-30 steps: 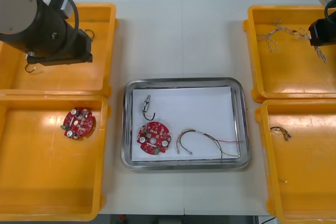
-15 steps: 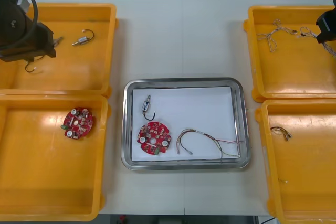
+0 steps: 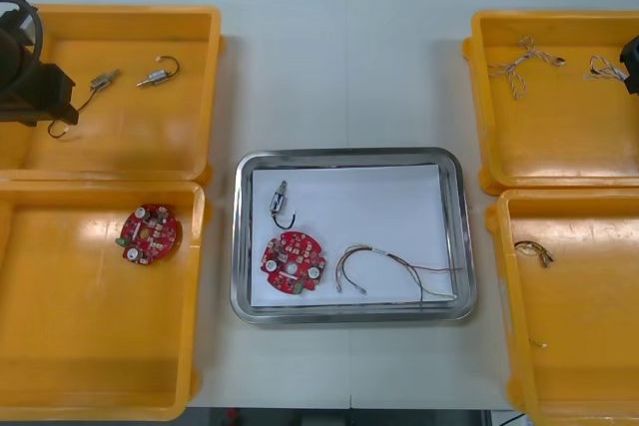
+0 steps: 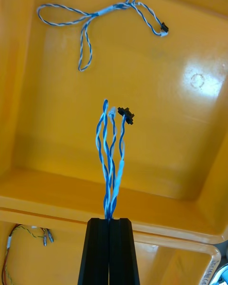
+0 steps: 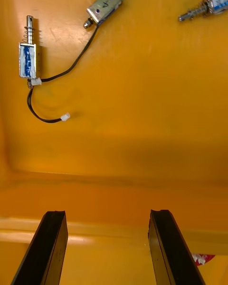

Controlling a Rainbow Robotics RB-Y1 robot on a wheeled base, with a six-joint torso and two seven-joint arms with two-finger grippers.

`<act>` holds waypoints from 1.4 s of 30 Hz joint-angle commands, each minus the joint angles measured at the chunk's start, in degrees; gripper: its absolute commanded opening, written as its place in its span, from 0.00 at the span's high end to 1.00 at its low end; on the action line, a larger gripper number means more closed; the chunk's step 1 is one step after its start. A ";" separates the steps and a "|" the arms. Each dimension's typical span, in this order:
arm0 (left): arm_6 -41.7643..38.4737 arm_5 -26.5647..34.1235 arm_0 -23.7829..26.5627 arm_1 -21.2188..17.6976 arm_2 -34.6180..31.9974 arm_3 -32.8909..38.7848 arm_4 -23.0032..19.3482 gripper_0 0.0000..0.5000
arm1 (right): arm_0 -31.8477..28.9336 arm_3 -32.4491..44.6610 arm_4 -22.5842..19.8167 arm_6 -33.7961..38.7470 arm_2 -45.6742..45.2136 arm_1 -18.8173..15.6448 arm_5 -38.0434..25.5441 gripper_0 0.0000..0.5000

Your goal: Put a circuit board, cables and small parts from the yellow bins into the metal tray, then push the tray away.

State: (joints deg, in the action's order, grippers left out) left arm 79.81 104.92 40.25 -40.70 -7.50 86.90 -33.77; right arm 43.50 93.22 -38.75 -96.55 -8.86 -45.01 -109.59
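The metal tray (image 3: 454, 172), white inside, holds a round red circuit board (image 3: 293, 262), a small metal part (image 3: 279, 198) and a red and yellow cable (image 3: 389, 268). My right gripper (image 4: 110, 221) hangs over the far right yellow bin (image 4: 156, 71), shut on a twisted blue and white cable (image 4: 112, 166) that dangles from its fingertips. It shows at the front view's right edge (image 3: 631, 51). My left gripper (image 5: 107, 216) is open above the far left yellow bin (image 3: 200, 97), short of the small metal parts (image 5: 27, 59) lying there.
A second blue and white cable (image 3: 521, 59) lies in the far right bin. The near right bin (image 3: 599, 346) holds a red and yellow cable (image 3: 534, 249). Another circuit board (image 3: 149, 231) sits in the near left bin (image 3: 90, 346).
My left arm has drawn back to the left, uncovering the small parts in the far left bin. My right arm has slid toward the right edge with the blue and white cable.
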 commanded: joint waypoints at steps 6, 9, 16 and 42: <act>4.83 -6.39 6.69 -2.89 -2.17 -10.17 1.96 0.00 | -4.56 10.84 -7.22 4.79 -3.53 -3.69 -0.41 1.00; 5.88 -9.12 8.36 -2.98 -2.17 -14.03 2.40 0.00 | -5.53 12.25 -11.17 4.53 -3.53 -5.53 -0.41 1.00; 11.16 -14.57 10.55 -3.24 -2.17 -20.71 3.36 0.00 | -8.17 17.88 -19.52 4.00 -3.53 -8.96 -0.41 1.00; 17.84 -30.48 14.51 -3.68 3.46 -36.36 4.24 0.00 | 1.24 31.32 -29.37 0.48 26.00 -9.13 13.79 1.00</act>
State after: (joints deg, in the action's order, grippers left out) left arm 96.58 75.93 51.84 -41.17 -4.97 51.05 -29.51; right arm 39.95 123.23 -68.90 -93.14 13.00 -55.84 -97.57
